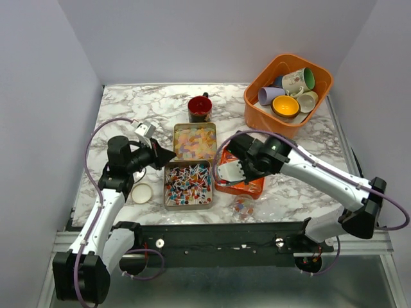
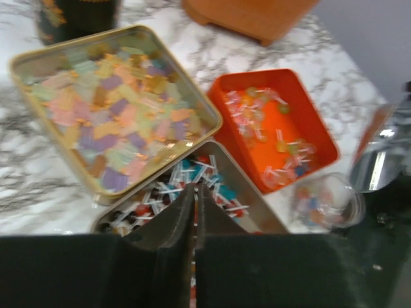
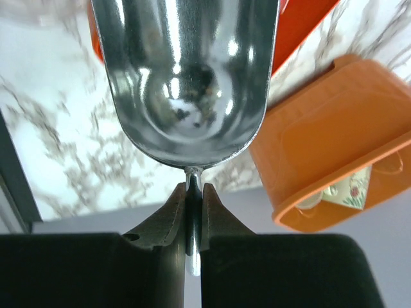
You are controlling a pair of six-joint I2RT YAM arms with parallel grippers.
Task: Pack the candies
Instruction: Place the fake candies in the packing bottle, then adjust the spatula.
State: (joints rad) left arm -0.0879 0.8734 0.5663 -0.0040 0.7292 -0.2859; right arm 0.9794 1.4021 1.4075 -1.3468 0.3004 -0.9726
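Candies (image 1: 187, 183) heaped in two square tins (image 1: 194, 125) and an orange tray (image 1: 255, 190) at frame centre, left gripper (image 2: 194, 196) pinched together by the tins' left side, right gripper (image 3: 193, 192) clamped on a metal scoop (image 3: 186, 70) over the tray

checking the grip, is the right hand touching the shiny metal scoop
Touching. The right wrist view shows the right hand shut on the thin handle of the shiny metal scoop, no gap on either side.
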